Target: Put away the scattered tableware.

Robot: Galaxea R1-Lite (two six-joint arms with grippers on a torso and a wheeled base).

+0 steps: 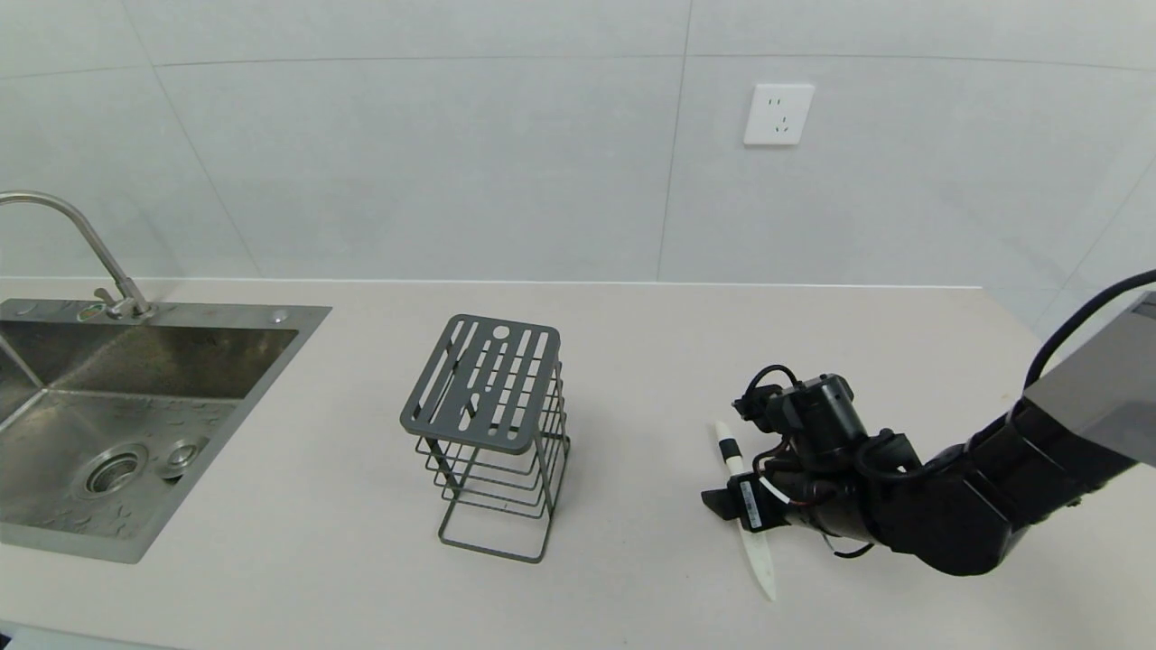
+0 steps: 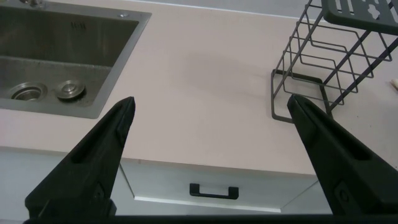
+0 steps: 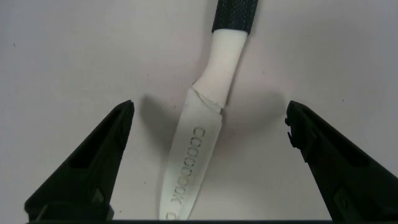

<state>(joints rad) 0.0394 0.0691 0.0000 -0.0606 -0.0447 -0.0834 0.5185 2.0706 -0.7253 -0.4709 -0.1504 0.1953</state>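
A white ceramic knife with a white and black handle lies flat on the countertop right of the rack. In the right wrist view the knife lies between the two spread fingers, untouched. My right gripper hovers low over the knife's middle, open. A dark grey wire knife rack with a slotted top plate stands upright at the counter's middle. My left gripper hangs open and empty above the counter's front edge, with the rack's base ahead of it.
A steel sink with a faucet is set into the counter at the left. The tiled wall with a socket closes the back. A drawer handle sits under the counter front. Bare counter lies between sink and rack.
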